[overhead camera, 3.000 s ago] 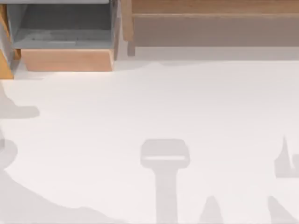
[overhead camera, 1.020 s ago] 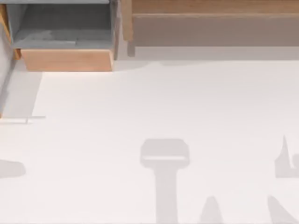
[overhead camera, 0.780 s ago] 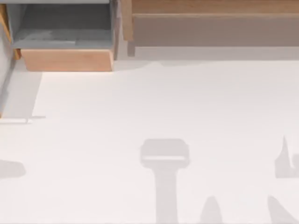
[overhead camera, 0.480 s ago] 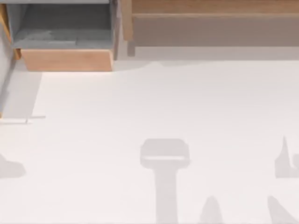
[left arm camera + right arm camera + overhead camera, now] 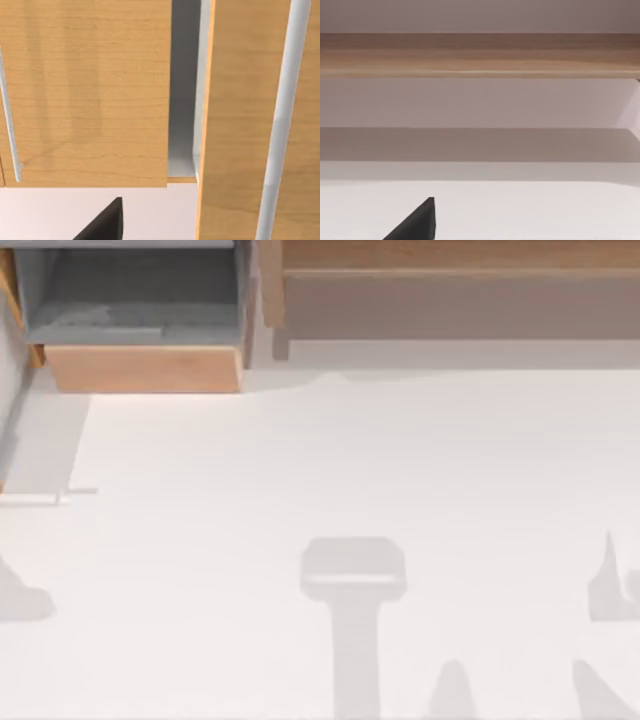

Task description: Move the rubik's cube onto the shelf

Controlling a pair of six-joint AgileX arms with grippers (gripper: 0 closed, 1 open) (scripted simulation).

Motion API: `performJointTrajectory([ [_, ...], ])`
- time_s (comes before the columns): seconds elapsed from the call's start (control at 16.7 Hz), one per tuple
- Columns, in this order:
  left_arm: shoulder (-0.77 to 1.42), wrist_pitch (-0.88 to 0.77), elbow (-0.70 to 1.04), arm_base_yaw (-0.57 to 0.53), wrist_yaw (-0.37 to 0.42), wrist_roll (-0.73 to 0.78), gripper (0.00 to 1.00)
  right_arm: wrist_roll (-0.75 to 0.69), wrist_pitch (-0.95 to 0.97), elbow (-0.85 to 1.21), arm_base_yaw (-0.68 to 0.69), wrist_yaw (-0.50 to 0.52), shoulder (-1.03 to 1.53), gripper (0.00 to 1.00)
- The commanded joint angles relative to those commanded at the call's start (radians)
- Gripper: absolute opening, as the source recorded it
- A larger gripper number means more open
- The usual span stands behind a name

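At the left edge of the desk [image 5: 320, 460] the shading has changed. Three seconds ago a broad, ragged shadow spread over the near-left corner and a wooden edge stood beside the grey-lined box [image 5: 145, 368]. Now a straight-edged grey band [image 5: 45, 445] runs toward the near side from that box. The small shadow [image 5: 25, 600] at the left edge has also risen into a peak over the last second.

The shadows at the near right have not shifted, so the right arm is probably parked. Its right gripper [image 5: 415, 222] faces the shelf [image 5: 480, 55] from the near side.

The left gripper [image 5: 102, 225] is close to the wooden cabinet fronts [image 5: 85, 90], which carry metal bar handles [image 5: 282, 120] and have a narrow gap between them. This suggests the left arm is working at the cabinet on the left, not at the shelf [image 5: 450, 255] at the far right.

For both arms it cannot be told whether the jaws are released or clenched. Where the rubik's cube is cannot be told either. The visible stretch of shelf is bare, so the placing looks not yet done.
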Motion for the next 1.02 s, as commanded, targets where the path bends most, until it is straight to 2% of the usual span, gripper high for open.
performJointTrajectory([
  [0.18,-0.001,0.002,-0.002,0.002,0.002,0.0,1.0,0.0,0.0,0.0,0.0,0.0,0.0,1.0],
  [0.48,-0.022,0.036,-0.06,0.048,0.049,0.003,1.0,0.0,0.0,0.0,0.0,0.0,0.0,1.0],
  [0.72,-0.018,0.034,-0.057,0.044,0.047,0.003,1.0,0.0,0.0,0.0,0.0,0.0,0.0,1.0],
  [1.02,-0.004,-0.103,0.044,0.116,0.022,-0.05,1.0,0.0,0.0,0.0,0.0,0.0,0.0,1.0],
])
